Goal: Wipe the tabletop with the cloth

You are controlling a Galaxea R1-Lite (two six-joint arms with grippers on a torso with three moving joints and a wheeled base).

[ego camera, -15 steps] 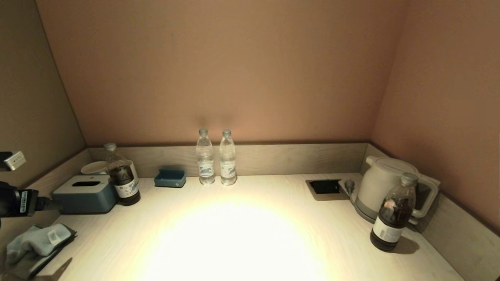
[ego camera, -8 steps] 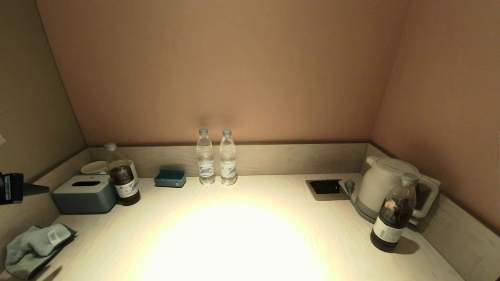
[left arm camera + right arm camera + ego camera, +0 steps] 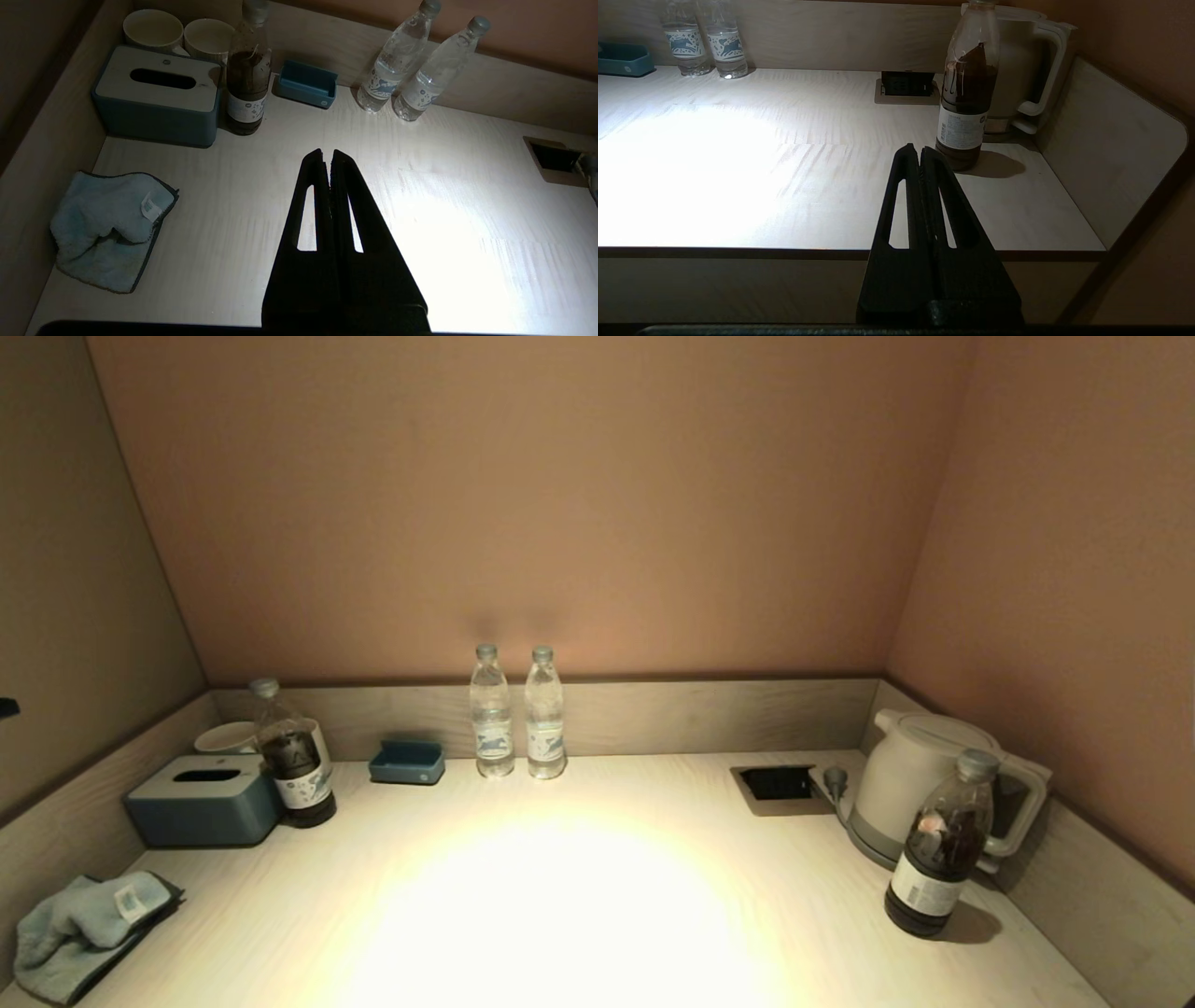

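A crumpled light-blue cloth [image 3: 79,933] with a white tag lies at the front left corner of the pale wooden tabletop [image 3: 579,896]. It also shows in the left wrist view [image 3: 107,228]. My left gripper [image 3: 327,156] is shut and empty, held high above the table to the right of the cloth; it is almost wholly out of the head view. My right gripper [image 3: 919,152] is shut and empty, held off the table's front edge near a dark bottle [image 3: 969,93].
A blue tissue box [image 3: 203,800], two cups [image 3: 180,32], a dark bottle [image 3: 291,756] and a small blue tray [image 3: 407,763] stand at the back left. Two water bottles [image 3: 518,714] stand at the back middle. A kettle [image 3: 910,784], dark bottle [image 3: 941,845] and socket recess [image 3: 777,784] are on the right.
My left arm has drawn back up and to the left, leaving the head view almost wholly. The cloth has stayed in place.
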